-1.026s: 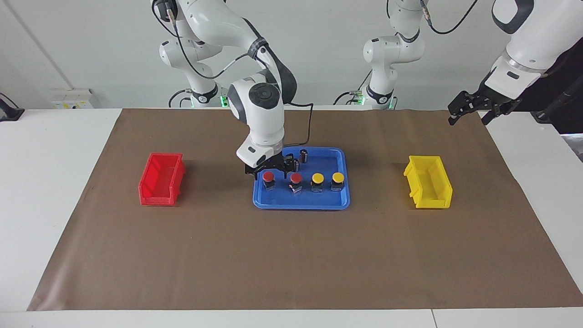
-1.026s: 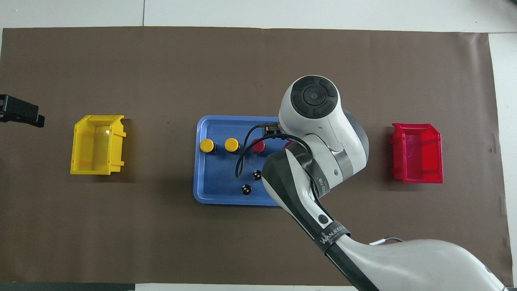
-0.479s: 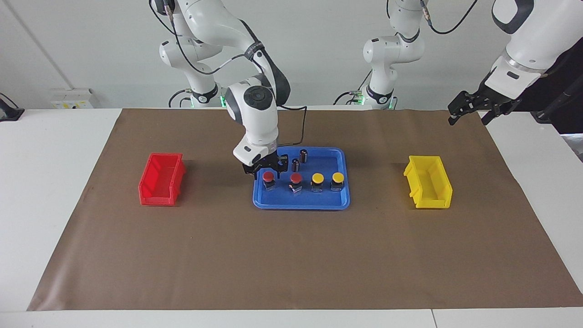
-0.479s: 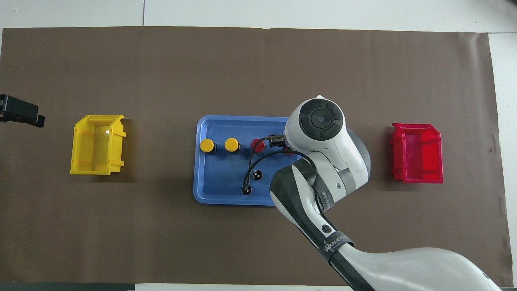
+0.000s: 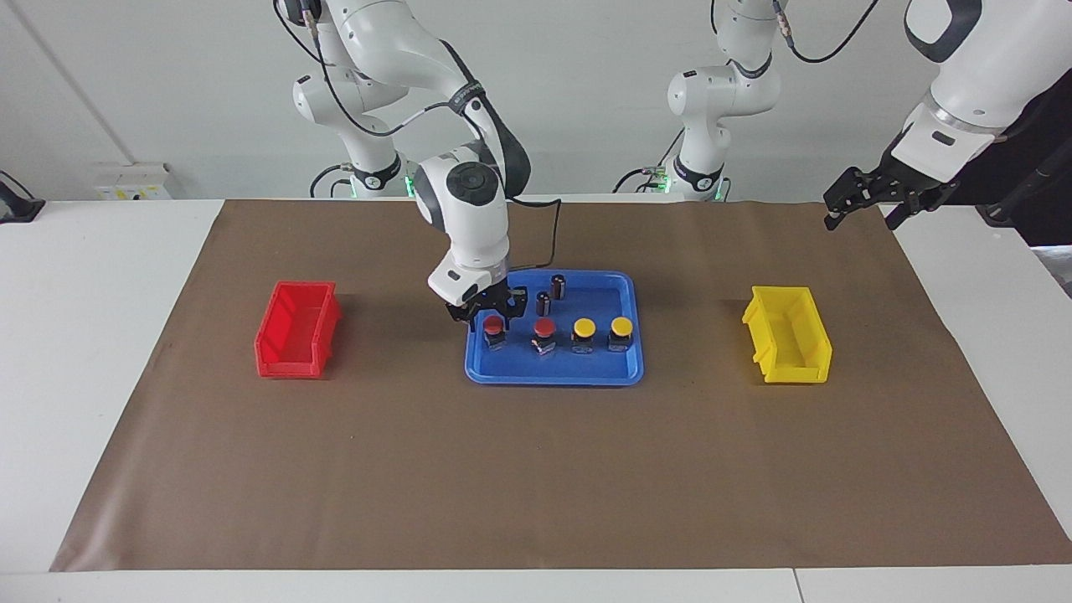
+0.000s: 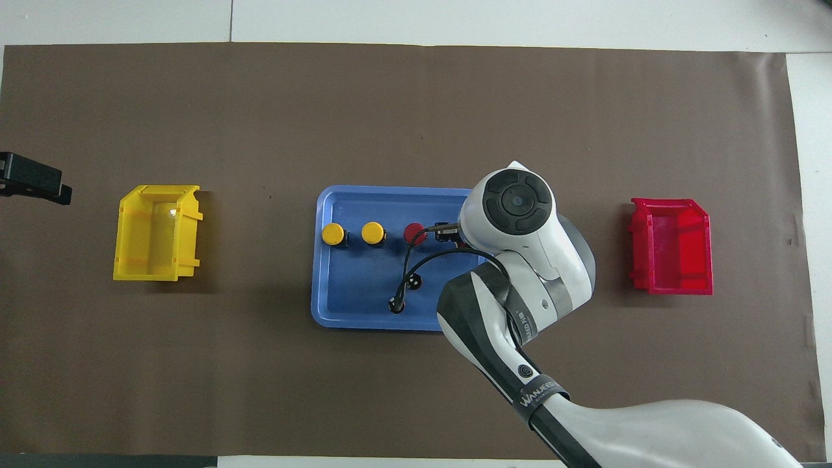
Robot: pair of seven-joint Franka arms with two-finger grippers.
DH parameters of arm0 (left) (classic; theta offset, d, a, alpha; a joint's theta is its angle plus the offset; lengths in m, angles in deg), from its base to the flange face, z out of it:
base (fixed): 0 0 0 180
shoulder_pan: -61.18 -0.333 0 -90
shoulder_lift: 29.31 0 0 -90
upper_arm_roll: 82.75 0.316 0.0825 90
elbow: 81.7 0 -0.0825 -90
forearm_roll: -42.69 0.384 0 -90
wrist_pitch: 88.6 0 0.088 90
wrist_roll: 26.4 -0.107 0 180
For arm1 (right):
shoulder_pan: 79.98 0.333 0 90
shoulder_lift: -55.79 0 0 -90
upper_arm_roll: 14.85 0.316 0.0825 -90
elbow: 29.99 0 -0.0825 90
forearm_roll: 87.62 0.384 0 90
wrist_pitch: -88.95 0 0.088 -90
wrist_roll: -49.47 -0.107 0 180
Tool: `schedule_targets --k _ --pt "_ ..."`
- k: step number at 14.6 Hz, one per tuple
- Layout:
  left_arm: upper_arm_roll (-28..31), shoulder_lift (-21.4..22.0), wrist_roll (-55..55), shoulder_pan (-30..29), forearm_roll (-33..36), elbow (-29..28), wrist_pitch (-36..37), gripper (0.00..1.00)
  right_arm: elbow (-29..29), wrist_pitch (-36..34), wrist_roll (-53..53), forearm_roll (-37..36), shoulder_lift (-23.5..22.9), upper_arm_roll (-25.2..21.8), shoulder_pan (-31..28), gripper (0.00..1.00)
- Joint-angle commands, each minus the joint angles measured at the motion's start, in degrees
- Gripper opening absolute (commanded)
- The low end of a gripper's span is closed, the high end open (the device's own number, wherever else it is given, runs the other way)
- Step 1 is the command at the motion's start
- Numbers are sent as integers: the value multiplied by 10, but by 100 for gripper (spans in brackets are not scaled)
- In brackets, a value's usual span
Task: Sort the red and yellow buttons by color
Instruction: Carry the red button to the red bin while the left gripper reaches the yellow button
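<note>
Four buttons stand in a row in the blue tray [image 5: 553, 378]: two red ones [image 5: 494, 326] [image 5: 544, 328] and two yellow ones [image 5: 584, 328] [image 5: 621, 327]. My right gripper [image 5: 490, 315] is open and low over the red button at the right arm's end of the row, with a finger on either side of its cap. In the overhead view the arm hides that button; the other red one [image 6: 415, 233] and both yellow ones [image 6: 373, 233] [image 6: 333, 234] show. My left gripper [image 5: 861, 208] waits open in the air over the mat's side edge, beyond the yellow bin.
A red bin [image 5: 297, 328] stands on the brown mat toward the right arm's end and a yellow bin [image 5: 787, 335] toward the left arm's end. Two dark cylinders [image 5: 543, 302] [image 5: 559, 286] stand in the tray, nearer to the robots than the buttons.
My right gripper has shifted toward the right arm's end of the tray and come down around the end red button. The left arm and the buttons have not moved.
</note>
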Motion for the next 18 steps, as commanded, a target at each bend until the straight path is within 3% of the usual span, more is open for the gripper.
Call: schedule_targets --k 1,6,7,10,11,14,18 --pt "1 16 -3 -3 -7 -17 4 100 30 24 6 -2 17 3 -3 61" --pt "-3 15 17 20 -4 -14 -2 100 32 29 5 -2 17 3 -1 58" --pt "-6 19 52 28 -5 -28 -8 100 32 29 5 -2 18 3 5 52" --pt "-6 84 144 121 -5 -222 -227 100 16 15 5 0 15 3 5 28" --pt "-6 80 189 156 -5 -253 -266 100 -9 -9 6 0 11 3 2 24" --pt "-6 21 288 221 -5 -267 -325 99 -75 -102 46 0 27 1 -34 23" --pt "-6 -9 353 267 -4 -323 -410 93 -57 -204 265 8 113 1 -167 23"
